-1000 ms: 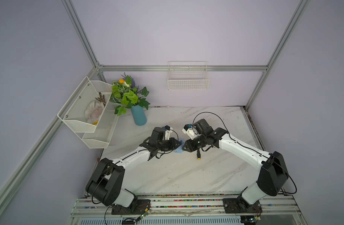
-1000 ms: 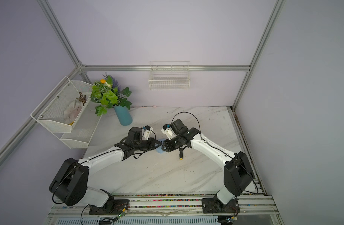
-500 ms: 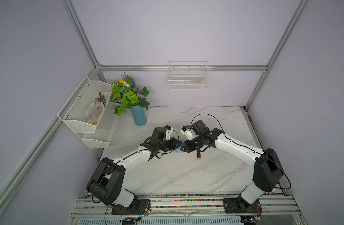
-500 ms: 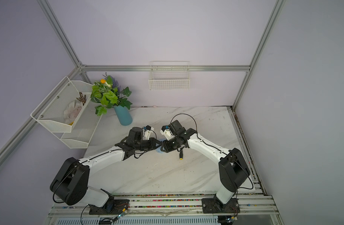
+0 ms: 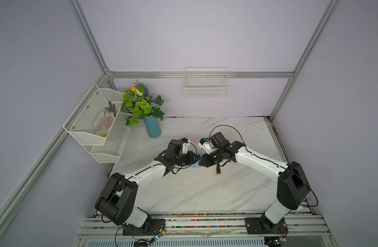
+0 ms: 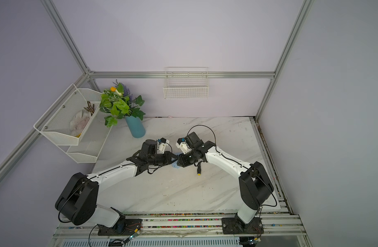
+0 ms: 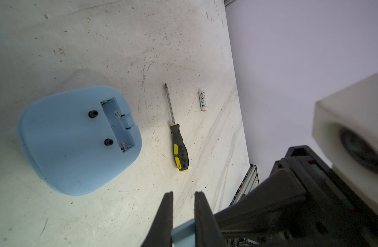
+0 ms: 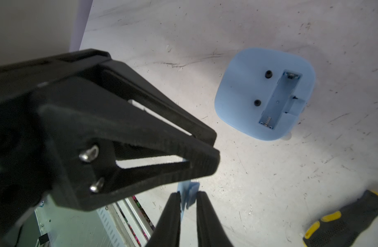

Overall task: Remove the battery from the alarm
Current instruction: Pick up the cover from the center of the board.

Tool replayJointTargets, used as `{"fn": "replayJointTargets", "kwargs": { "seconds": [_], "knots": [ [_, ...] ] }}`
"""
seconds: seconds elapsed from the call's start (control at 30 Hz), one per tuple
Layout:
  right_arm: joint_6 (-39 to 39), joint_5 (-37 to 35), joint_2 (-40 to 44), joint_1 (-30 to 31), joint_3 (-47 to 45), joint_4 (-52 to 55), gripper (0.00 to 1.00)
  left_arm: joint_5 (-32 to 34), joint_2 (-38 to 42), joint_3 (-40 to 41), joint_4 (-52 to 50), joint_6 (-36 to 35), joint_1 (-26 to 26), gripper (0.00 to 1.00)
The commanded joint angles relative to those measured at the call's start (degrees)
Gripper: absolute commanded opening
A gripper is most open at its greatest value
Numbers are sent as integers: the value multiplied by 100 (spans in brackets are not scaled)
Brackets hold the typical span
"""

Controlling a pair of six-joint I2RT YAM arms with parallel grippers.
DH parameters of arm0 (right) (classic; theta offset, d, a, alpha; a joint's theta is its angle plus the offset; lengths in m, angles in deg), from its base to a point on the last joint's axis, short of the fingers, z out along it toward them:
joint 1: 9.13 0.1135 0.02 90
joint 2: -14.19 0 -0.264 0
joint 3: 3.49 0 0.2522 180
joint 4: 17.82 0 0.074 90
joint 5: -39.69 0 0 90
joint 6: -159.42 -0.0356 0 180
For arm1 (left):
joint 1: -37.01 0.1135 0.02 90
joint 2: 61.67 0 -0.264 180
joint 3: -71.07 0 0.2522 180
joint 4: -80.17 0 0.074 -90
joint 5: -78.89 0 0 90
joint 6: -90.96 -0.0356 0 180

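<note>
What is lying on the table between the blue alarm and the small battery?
The screwdriver lies between the alarm and the battery, touching neither; the left wrist view shows it.

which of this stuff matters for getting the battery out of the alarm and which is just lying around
Job: alarm, battery bay empty; battery, already out; screwdriver; small blue piece, likely the bay cover.
Lying about: plant in a blue vase; wire wall basket; white mesh shelf.
</note>
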Motion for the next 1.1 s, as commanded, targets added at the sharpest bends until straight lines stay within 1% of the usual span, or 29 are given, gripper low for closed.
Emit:
{"fn": "replayJointTargets", "kwargs": {
  "seconds": [0.0, 0.57, 0.8, 0.93, 1.07],
  "knots": [
    [-31, -9, -53, 37, 137, -125, 20, -31, -88, -599, 28, -21, -49, 11],
    [-105, -4, -216, 84, 281, -203, 16, -61, -138, -613, 119, 48, -119, 11],
    [-155, 24, -317, 151, 315, -235, 9, -70, -132, -613, 166, 77, -142, 11],
    [-194, 45, -318, 168, 276, -265, 8, -70, -115, -614, 149, 85, -146, 11],
    [-215, 52, -308, 177, 241, -283, 3, -70, -106, -613, 160, 85, -154, 11]
  ]
}}
